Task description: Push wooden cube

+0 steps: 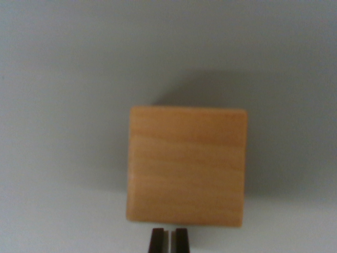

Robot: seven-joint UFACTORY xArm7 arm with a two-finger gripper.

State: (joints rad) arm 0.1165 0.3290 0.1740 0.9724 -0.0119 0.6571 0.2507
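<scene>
Here we are, right down at table level, and the wooden cube (pixel 187 166) fills the middle of the wrist view, sitting flat on a plain pale grey surface (pixel 63 79) with its shadow thrown up and toward the wrist view's right. At the bottom edge, the gripper (pixel 169 240) pokes into frame, its two dark fingertips (pixel 156 241) drawn close together with only a sliver of a gap between them, holding nothing. They sit just beside the cube's near edge; whether they actually touch it is too blurred to call. Now, the tips line up a touch toward the wrist view's left of the cube's centre line, and that looks like the thing to watch: a shove off the middle would likely spin the block rather than send it straight. The tidy way to play this, I'd say, is to keep the fingers together as a single blunt pusher, stay low against the face so the cube slides rather than tips, and drive smoothly forward, up the picture. Nudging slightly toward the wrist view's right first should centre the contact. Nothing else is in sight ahead, so the path looks open for a clean push.
</scene>
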